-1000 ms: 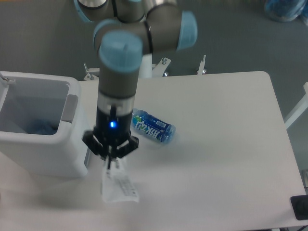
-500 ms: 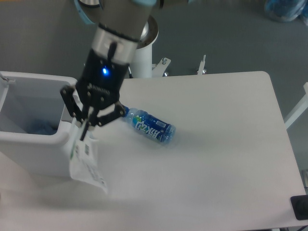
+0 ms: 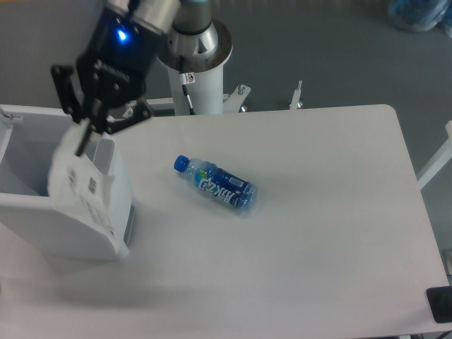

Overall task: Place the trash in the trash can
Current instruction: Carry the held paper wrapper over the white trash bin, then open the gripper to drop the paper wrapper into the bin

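My gripper is shut on the top edge of a crinkled clear plastic bag with printed labels. The bag hangs down over the right rim of the white trash can at the table's left side. A small blue-labelled bottle with a blue cap lies on its side on the white table, to the right of the can and well apart from the gripper. Something blue shows dimly inside the can.
The arm's white base post stands behind the table's back edge. A dark object sits at the table's front right corner. Grey floor lies beyond the table.
The gripper has lifted the plastic bag off the table and carried it up and left, from right of the can to over its right rim. The bottle has not moved.
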Controlling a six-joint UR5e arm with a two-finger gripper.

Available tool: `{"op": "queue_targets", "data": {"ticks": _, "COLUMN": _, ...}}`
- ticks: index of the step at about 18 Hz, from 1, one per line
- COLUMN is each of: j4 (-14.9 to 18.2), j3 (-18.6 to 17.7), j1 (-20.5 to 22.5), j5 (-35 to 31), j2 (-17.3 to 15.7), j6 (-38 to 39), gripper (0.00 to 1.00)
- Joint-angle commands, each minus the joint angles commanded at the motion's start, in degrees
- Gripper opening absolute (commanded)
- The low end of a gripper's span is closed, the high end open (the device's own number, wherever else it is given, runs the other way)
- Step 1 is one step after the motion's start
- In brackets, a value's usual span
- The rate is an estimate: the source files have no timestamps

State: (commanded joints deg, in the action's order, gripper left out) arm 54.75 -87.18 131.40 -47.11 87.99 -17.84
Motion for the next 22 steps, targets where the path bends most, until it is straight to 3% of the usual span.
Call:
{"op": "queue_targets", "data": {"ticks": 5, "j4": 0.09, "j3": -9.31, "j1": -0.97, "j5": -0.09, "j2": -6.15, "j6": -6.67, "gripper": 0.0}}
{"op": "queue_targets", "data": {"ticks": 9, "j4": 0.18, "j3": -14.33, "j1": -1.68, "j5": -0.18, "j2": -8.27, "j6": -12.04, "gripper": 0.0}}
{"op": "queue_targets", "data": {"ticks": 20, "j4": 0.7, "j3": -15.57, "j1": -2.56, "j5": -1.32, "j2": -3.88, "j6": -16.43, "gripper": 0.05}}
{"op": "queue_targets", "data": {"ticks": 21, "j4": 0.88, "j3": -15.83, "j1": -2.47, "j5": -1.32, "j2": -3.62, "j6": -17.14, "gripper": 0.1}}
{"op": "queue_targets", "data": {"ticks": 22, "j4": 0.79, "j3": -16.01, "j1": -2.73, "j5": -1.32, "j2": -3.53, "j6": -18.1, "gripper": 0.21}}
